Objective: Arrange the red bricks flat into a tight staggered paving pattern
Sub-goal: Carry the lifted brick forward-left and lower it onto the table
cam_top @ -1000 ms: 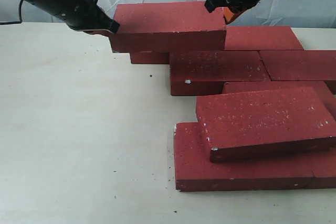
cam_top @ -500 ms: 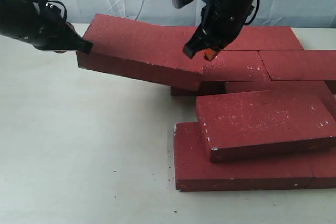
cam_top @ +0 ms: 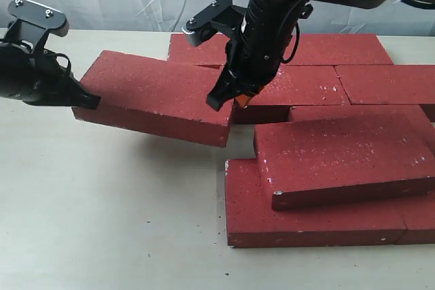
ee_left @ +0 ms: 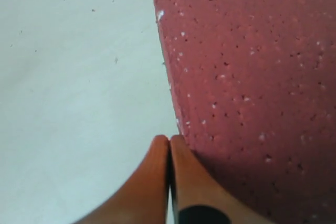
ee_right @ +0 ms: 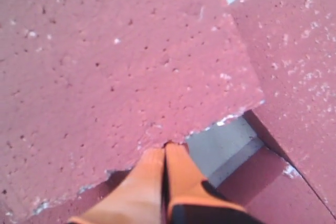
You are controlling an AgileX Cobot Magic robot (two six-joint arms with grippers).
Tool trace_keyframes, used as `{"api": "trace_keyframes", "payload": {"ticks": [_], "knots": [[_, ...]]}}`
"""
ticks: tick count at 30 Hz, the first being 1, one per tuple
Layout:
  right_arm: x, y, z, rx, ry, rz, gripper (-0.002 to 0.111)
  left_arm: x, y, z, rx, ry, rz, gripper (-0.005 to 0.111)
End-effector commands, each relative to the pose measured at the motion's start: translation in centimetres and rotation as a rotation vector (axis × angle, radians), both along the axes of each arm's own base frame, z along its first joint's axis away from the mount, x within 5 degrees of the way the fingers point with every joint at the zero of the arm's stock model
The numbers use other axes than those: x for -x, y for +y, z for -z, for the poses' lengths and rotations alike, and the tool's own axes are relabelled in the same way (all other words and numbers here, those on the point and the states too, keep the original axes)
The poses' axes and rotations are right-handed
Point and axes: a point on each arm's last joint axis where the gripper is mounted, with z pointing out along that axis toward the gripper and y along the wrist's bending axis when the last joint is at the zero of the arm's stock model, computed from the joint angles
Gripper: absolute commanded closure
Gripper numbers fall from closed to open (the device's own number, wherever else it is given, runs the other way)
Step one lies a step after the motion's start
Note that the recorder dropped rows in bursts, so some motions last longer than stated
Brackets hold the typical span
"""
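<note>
one of the red bricks, the carried brick (cam_top: 156, 96), sits left of centre over the table (cam_top: 102, 222). it's tilted, face up, w/ a shadow under it. looks like it's off the surface, tho i can't tell if its near lower corner touches. its long axis runs side to side as i see it, one short end toward each arm.

the left gripper (ee_left: 169, 142) is at the brick's left end and the right gripper (ee_right: 164, 148) at its right end. in both wrist views the orange fingers are pressed together w/ nothing between them, tips against the brick's edge. so neither one grips it; i'd say it's squeezed endwise between the two arms.

the laid bricks (cam_top: 292, 85) lie to the right and behind, just beside the right gripper. a loose brick (cam_top: 343, 157) lies skewed on top of the front ones, not flat yet.

what the next move turns on, imo: the pack is off the carried brick's right end, along its long axis. so it'd need to go flat, then slide rightward to butt up. the right arm sits between brick and pack and is the nearer one. i reckon it has to clear out first, w/ the left arm doing the push.
</note>
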Motion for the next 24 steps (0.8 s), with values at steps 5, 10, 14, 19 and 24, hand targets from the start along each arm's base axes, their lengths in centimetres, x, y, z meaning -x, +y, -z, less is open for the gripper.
{"api": "trace_keyframes", "payload": {"ticks": [5,10,14,19,24], "knots": [[-0.4,4.6,3.2,-0.235,0.014,0.062,0.109,1.4,1.9,1.7,0.025,0.112,-0.059,0.107],[-0.8,4.6,4.4,-0.204,-0.005,0.051,0.109,1.7,2.6,2.2,0.033,0.145,-0.084,0.107],[-1.2,4.1,4.9,-0.131,-0.044,0.037,0.109,2.0,2.6,3.3,0.031,0.178,-0.095,0.107],[-1.5,3.8,5.4,-0.091,-0.061,0.027,0.109,1.9,2.8,4.8,0.006,0.210,-0.100,0.107],[-1.8,3.1,5.5,-0.036,-0.076,0.016,0.109,1.7,2.9,5.2,-0.018,0.202,-0.099,0.107]]}}
